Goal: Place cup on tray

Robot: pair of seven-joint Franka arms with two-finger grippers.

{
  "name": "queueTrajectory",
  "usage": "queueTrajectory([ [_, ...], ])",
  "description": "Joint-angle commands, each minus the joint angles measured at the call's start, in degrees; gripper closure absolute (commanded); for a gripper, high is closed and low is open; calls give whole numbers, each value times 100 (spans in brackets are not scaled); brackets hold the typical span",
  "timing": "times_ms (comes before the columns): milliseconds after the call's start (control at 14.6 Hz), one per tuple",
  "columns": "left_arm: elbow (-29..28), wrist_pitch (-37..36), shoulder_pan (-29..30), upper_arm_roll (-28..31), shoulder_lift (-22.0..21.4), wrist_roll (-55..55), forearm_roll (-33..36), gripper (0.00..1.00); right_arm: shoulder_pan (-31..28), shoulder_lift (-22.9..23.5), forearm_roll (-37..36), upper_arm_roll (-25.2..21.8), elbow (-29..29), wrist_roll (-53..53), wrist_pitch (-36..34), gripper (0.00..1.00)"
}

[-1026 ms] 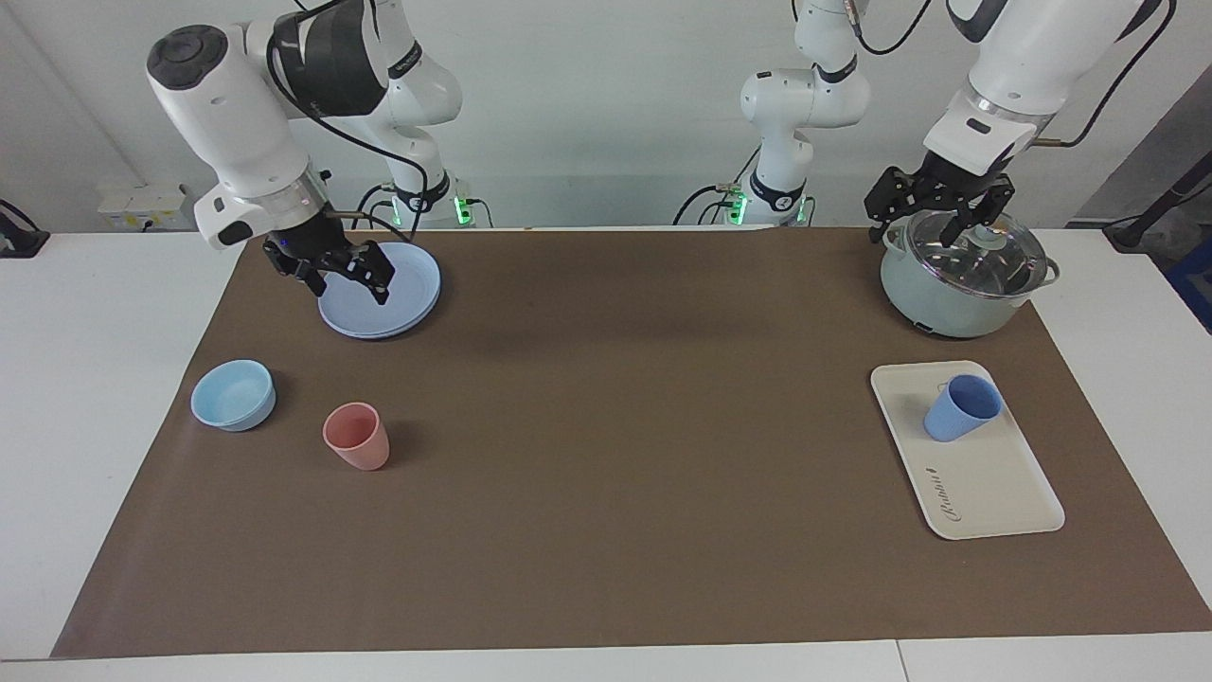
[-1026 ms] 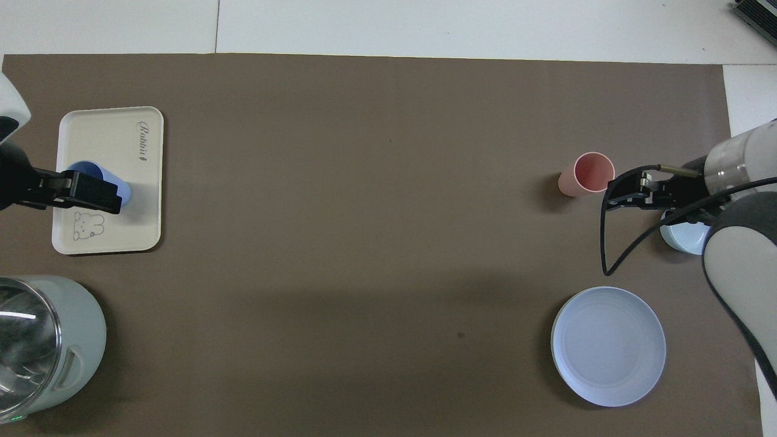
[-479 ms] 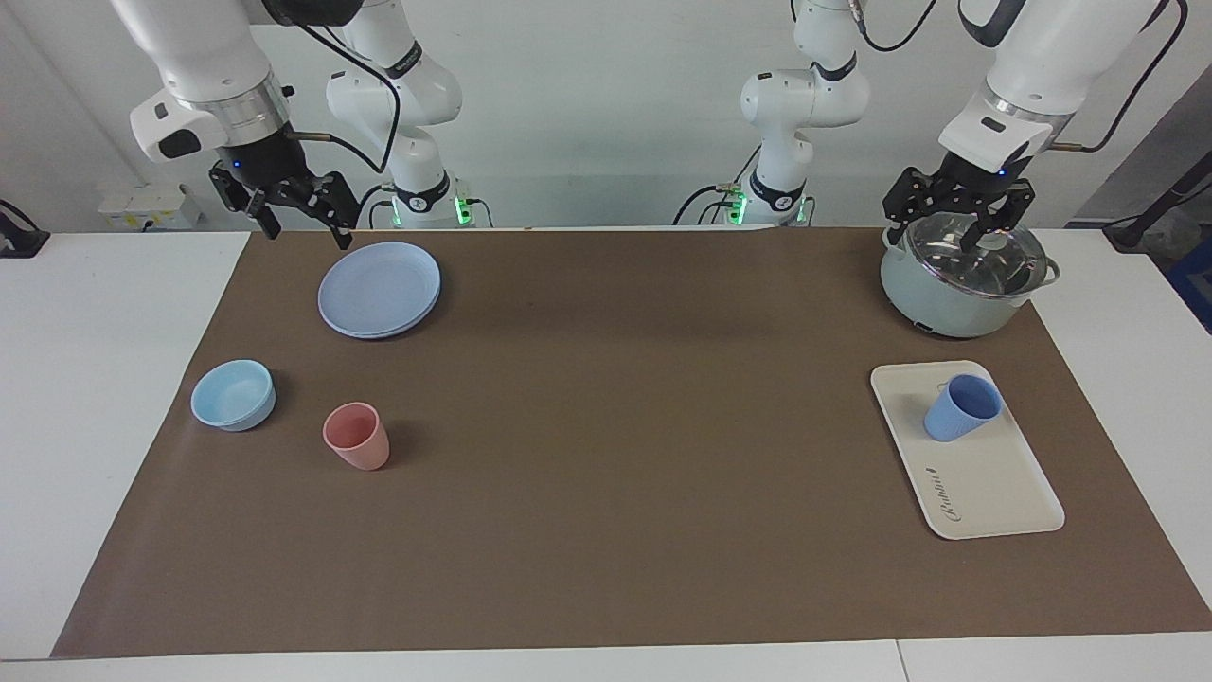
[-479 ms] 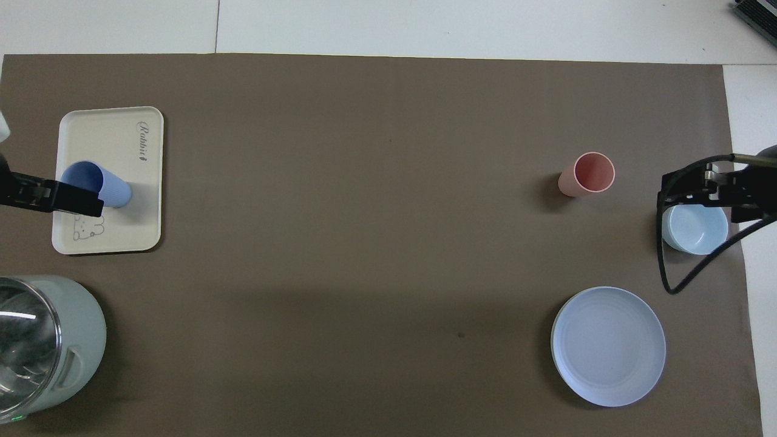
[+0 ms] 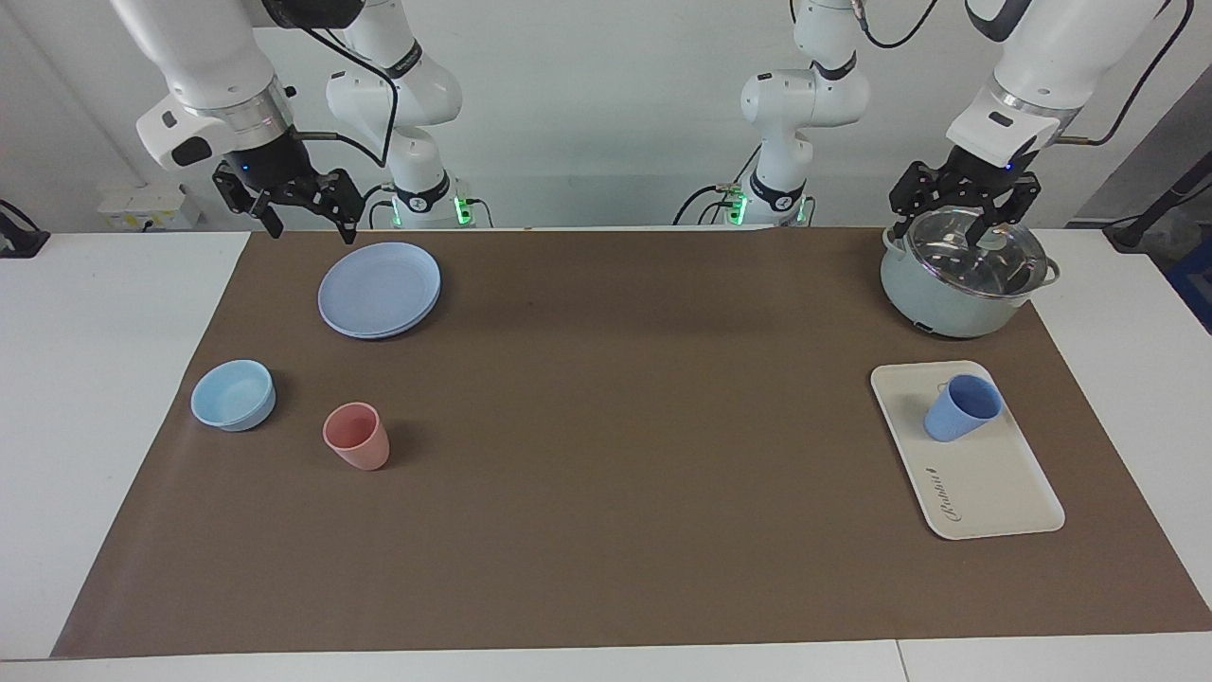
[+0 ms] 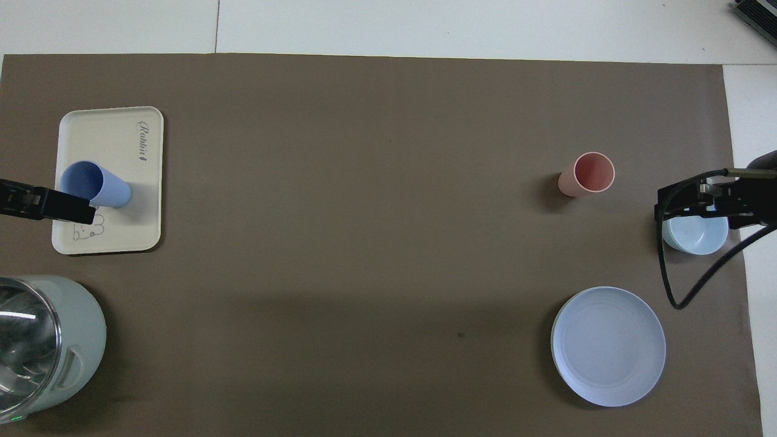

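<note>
Facing view: the cup (image 5: 961, 408), a small periwinkle-blue plastic tumbler with fine ribbing down its tapered wall, stands on the tray (image 5: 994, 493), at the half of it nearer the robots, its round mouth open upward. The tray is a flat cream-white rectangle with rounded corners, dark script lettering at the end farther from the robots and a small bear drawing just beside the cup. It lies on a matte brown mat (image 5: 615, 426) that covers most of the white table (image 5: 85, 379).

Nearer the robots than the tray sits a pale green pot (image 5: 947, 294) with a shiny glass lid (image 5: 971, 256). Toward the right arm's end of the table are a smooth round blue plate (image 5: 379, 289), a shallow light-blue bowl (image 5: 233, 394) and a salmon-pink tumbler (image 5: 357, 436).

The left hand (image 5: 961, 223) hangs raised near the tray, pointing downward, its fingers apart and holding nothing. The right hand (image 5: 305, 225) is raised over the mat near the bowl and the pink tumbler, tilted slightly, fingers likewise spread and empty.
</note>
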Motion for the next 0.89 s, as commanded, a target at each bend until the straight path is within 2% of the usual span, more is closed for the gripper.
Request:
queueTrajectory([
  [0, -145, -92, 73, -41, -145, 59, 137, 0, -48, -162, -103, 52, -186, -162, -3, 1],
  [821, -145, -101, 82, -41, -145, 59, 128, 0, -118, -232, -16, 0, -151, -118, -21, 1],
])
